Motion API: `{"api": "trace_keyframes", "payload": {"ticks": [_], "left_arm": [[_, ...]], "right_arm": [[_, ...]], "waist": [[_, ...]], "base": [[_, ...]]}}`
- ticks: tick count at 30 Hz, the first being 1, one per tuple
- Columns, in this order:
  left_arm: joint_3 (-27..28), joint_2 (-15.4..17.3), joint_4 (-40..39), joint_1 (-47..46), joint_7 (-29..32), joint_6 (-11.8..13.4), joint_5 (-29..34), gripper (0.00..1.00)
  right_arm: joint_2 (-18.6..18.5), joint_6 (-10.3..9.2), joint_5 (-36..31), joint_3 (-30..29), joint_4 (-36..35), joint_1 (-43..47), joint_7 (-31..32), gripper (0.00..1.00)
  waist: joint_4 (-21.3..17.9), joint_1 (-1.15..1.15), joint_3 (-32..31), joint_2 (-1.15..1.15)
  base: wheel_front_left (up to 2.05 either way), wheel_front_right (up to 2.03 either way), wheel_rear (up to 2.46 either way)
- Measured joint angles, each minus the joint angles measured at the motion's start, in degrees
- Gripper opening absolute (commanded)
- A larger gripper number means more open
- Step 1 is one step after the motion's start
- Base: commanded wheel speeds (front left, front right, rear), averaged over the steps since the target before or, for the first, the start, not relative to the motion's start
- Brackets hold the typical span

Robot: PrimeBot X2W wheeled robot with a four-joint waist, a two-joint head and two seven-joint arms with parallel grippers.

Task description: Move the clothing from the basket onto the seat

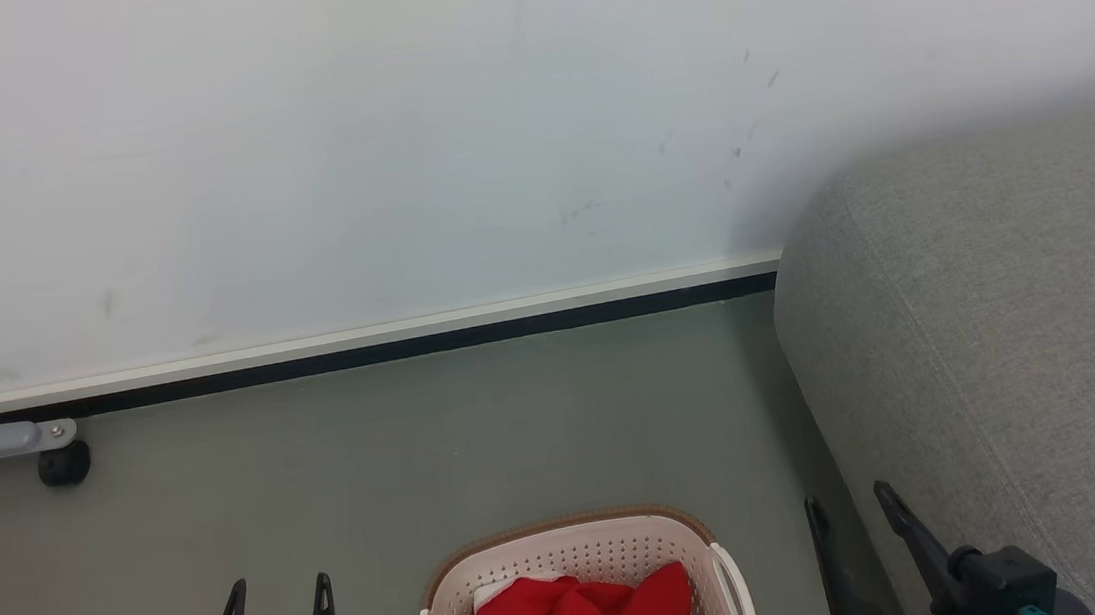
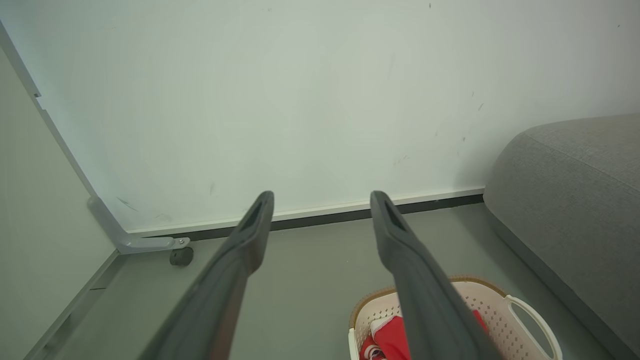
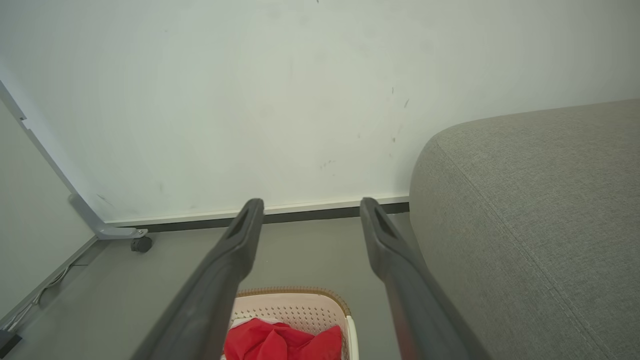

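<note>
Head view first: the basket (image 1: 569, 526) stands on the floor (image 1: 372, 465), and the clothing (image 1: 587, 610) lies inside it as a red heap with white trim showing at one side. The seat (image 1: 1011, 323) rises just right of the basket. The left gripper (image 1: 280, 582) hangs left of the basket and the right gripper (image 1: 845, 496) right of it, between basket and seat; both have their fingers spread and hold nothing. Beyond the basket runs the wall (image 1: 391, 142), with a small caster (image 1: 63, 463) far to the basket's left. Left wrist view: the two fingers stand wide apart with only air between them, and the basket with its red load lies below the right-hand finger, partly hidden by it. Right wrist view: again two splayed, empty fingers, the basket low between them and the seat close on its right. Likely troubles: a fingertip could catch in the basket's perforations and drag the light basket along, a loose fold could slip to the floor between basket and seat, or the right arm could brush the seat's side. Count: one basket, one seat, two grippers, one caster; the red heap cannot be separated into garments from here.
</note>
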Motion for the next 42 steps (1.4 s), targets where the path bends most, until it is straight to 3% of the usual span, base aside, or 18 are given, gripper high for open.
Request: {"api": "trace_keyframes", "payload": {"ticks": [27, 42], "left_arm": [[1.24, -0.6, 0.29, 0.01, 0.0, -0.13, 0.24, 1.0], [-0.26, -0.66, -1.01, -1.34, 0.0, -2.09, 1.38, 1.0]], "right_arm": [[0.2, 0.34, -0.45, -0.96, 0.03, 0.05, -0.01, 1.0], [0.31, 0.41, -1.44, -2.33, -3.23, -0.35, -0.01, 1.0]], "waist": [[-0.05, 0.0, 0.66, 0.0], [-0.6, 0.0, 5.41, 0.0]], "base": [[0.0, 0.0, 0.0], [0.0, 0.0, 0.0]]}}
